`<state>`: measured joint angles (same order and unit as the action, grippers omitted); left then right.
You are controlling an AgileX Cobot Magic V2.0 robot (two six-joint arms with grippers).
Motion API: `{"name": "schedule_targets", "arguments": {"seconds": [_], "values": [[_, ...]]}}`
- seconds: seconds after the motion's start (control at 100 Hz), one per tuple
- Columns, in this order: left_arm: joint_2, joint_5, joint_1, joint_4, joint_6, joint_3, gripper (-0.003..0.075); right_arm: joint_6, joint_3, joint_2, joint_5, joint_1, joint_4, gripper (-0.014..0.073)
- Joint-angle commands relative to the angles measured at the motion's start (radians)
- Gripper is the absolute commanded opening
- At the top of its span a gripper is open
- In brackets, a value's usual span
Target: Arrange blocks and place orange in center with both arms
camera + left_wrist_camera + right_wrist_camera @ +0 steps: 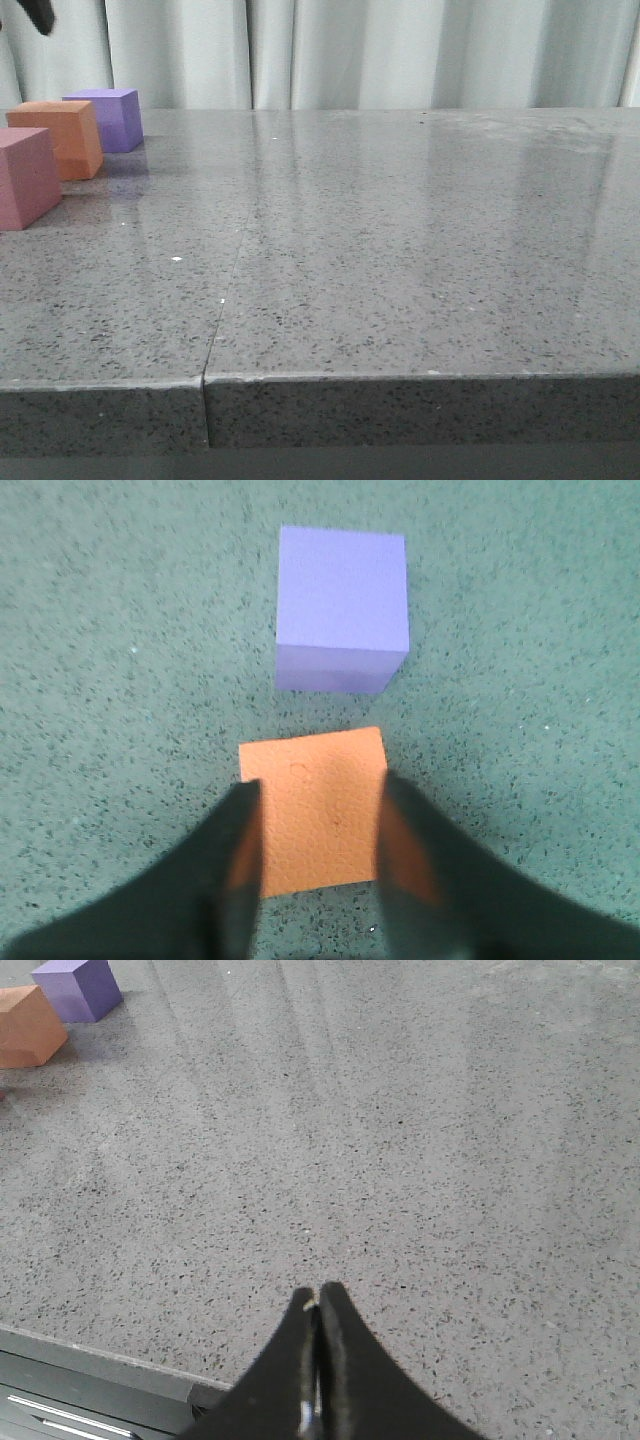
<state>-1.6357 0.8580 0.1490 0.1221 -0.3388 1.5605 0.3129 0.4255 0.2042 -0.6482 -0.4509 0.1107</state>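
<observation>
Three cubes stand in a row at the table's far left: pink (25,178) nearest, orange (60,138) in the middle, purple (108,118) farthest. In the left wrist view my left gripper (322,785) is open and hangs above the orange cube (315,805), one finger over each side, with the purple cube (343,605) beyond. Only a dark bit of the left arm (38,14) shows in the front view, well above the cubes. My right gripper (318,1290) is shut and empty over the table's near edge. The orange cube (28,1025) and purple cube (78,986) lie far from it.
The grey speckled table (400,250) has a seam (225,290) running from its front edge toward the back. A pale curtain (400,50) hangs behind the table. The table's front edge (90,1355) lies just beside the right gripper.
</observation>
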Motion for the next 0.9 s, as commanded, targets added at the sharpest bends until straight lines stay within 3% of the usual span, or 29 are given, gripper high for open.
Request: {"name": "schedule_targets", "arguments": {"seconds": [0.0,0.05,0.89], "values": [[0.075,-0.06,0.005,0.018,-0.001,0.018,0.005,-0.007,0.023,0.008,0.07,0.003,0.017,-0.0068],[0.088,-0.064,0.005,0.028,-0.001,0.009,-0.002,-0.007,0.023,0.008,0.07,0.003,0.017,-0.0068],[0.509,-0.166,0.005,0.037,0.014,-0.343,-0.002,-0.007,0.023,0.008,0.07,0.003,0.017,-0.0068]]}}
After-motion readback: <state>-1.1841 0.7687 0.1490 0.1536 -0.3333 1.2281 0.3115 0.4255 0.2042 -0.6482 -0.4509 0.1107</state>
